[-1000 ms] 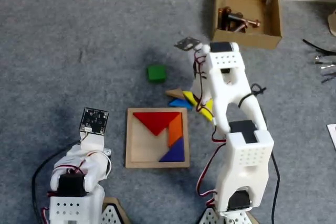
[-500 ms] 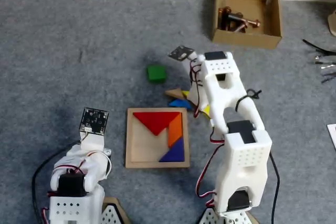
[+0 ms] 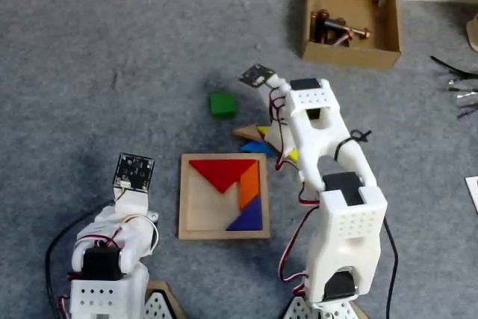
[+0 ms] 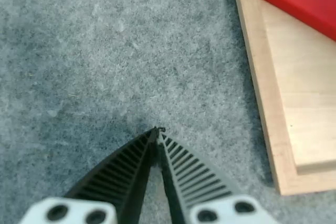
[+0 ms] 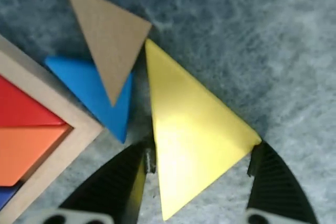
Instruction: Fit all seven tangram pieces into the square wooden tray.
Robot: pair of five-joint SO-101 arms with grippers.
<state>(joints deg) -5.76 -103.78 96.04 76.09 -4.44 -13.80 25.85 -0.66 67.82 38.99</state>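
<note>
The square wooden tray (image 3: 184, 198) holds a red triangle (image 3: 222, 172), an orange piece (image 3: 250, 183) and a dark blue triangle (image 3: 249, 217). Beyond its far right corner lie a tan triangle (image 5: 107, 32), a light blue piece (image 5: 97, 93) and a big yellow triangle (image 5: 191, 129). My right gripper (image 5: 202, 161) is open, one finger on each side of the yellow triangle, close against its edges. A green cube (image 3: 222, 104) sits farther back. My left gripper (image 4: 156, 132) is shut over bare carpet, left of the tray's edge (image 4: 260, 82).
A cardboard box (image 3: 388, 31) with metal parts stands at the back right. Cables (image 3: 454, 80) lie at the right edge. The right arm (image 3: 317, 121) covers part of the loose pieces. Open grey carpet stretches left and behind the tray.
The right arm has come a little down over the loose pieces, staying above the yellow triangle. The left arm has not moved.
</note>
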